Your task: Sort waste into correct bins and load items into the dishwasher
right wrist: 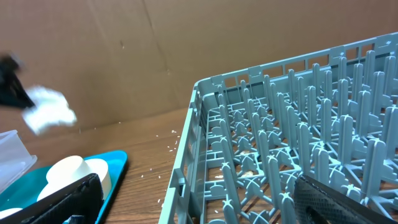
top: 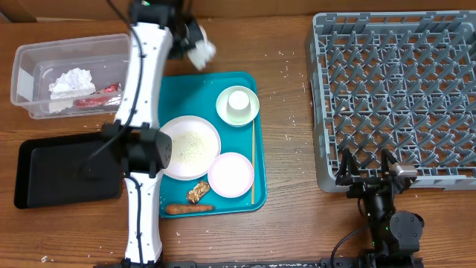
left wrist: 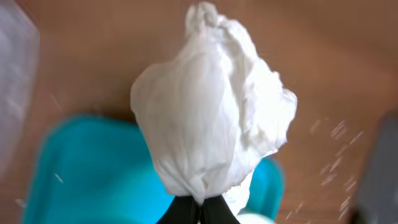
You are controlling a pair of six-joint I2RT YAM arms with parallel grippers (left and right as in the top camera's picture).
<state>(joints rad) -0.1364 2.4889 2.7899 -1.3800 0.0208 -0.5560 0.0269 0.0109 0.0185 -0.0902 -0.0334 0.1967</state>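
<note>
My left gripper (left wrist: pixel 200 208) is shut on a crumpled white tissue (left wrist: pixel 211 106) and holds it in the air above the teal tray's back edge; it also shows in the overhead view (top: pixel 201 50). The clear tub (top: pixel 71 74) at back left holds another tissue (top: pixel 72 80) and a red wrapper (top: pixel 100 95). The black tray (top: pixel 56 173) lies in front of it. On the teal tray (top: pixel 245 195) are a large plate (top: pixel 190 147) with rice, a small plate (top: pixel 230 174), a bowl with a cup (top: pixel 239 103), a wooden stick (top: pixel 253 160), a carrot (top: pixel 190 209) and a brown lump (top: pixel 198 192). My right gripper (top: pixel 366 167) is open by the grey rack (top: pixel 394 97).
Rice grains are scattered on the wooden table between the teal tray and the rack (right wrist: pixel 292 149). A brown cardboard wall (right wrist: pixel 124 56) stands behind the table. The left arm (top: pixel 141 149) stretches over the teal tray's left side.
</note>
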